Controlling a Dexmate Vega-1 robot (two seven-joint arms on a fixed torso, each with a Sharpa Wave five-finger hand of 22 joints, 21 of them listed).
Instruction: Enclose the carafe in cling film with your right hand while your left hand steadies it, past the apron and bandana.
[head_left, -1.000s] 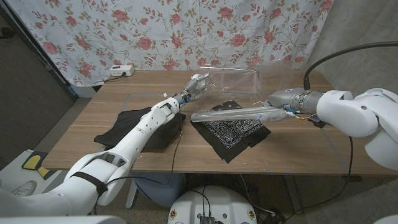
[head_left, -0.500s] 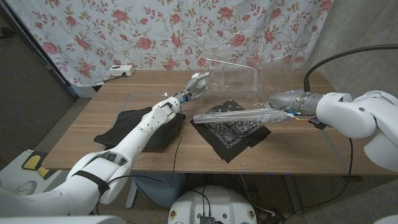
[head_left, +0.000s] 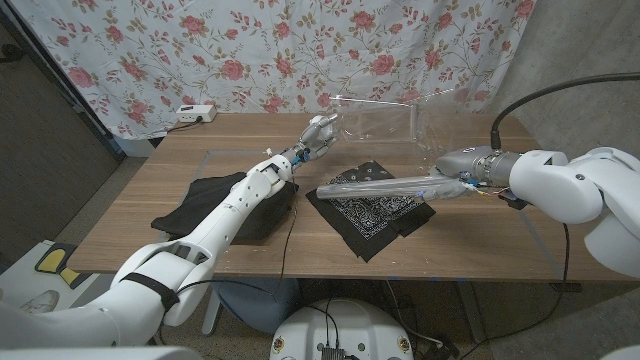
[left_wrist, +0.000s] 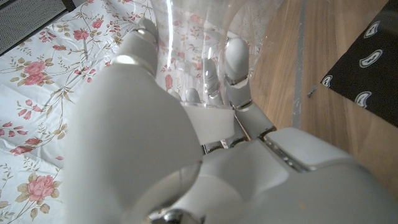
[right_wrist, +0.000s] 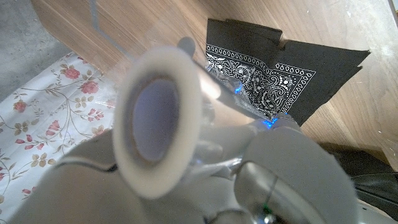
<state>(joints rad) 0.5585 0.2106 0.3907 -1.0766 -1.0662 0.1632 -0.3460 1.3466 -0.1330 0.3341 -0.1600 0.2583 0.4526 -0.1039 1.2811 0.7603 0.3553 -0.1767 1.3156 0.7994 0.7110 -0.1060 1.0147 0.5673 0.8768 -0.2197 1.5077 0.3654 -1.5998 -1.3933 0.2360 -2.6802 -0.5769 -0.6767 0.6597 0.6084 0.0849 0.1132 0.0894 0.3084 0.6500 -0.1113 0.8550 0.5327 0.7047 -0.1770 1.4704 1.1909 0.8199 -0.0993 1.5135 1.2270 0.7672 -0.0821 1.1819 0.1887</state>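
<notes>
Clear cling film (head_left: 385, 118) stretches as a sheet from the roll (head_left: 375, 186) up toward the far side of the wooden table (head_left: 480, 235). The right hand (head_left: 447, 184) grips the roll at one end, its fingers wrapped around the tube; the right wrist view shows the roll's open core (right_wrist: 152, 118) close to the camera. The roll hangs above the black patterned bandana (head_left: 380, 215). The black apron (head_left: 225, 205) lies beside the bandana, under the left forearm.

The left hand (head_left: 318, 131) reaches beyond both cloths. In the left wrist view its fingers (left_wrist: 235, 59) press against a clear curved wall, which appears to be the carafe (left_wrist: 186, 43); the glass is hard to separate from the film, so its exact outline cannot be told. Whether the hand fully encircles it also cannot be told.

The step in hand appears to be drawing film out and carrying it over the carafe. The next move calls for guiding the roll around the vessel under even tension while the left hand holds firm.
</notes>
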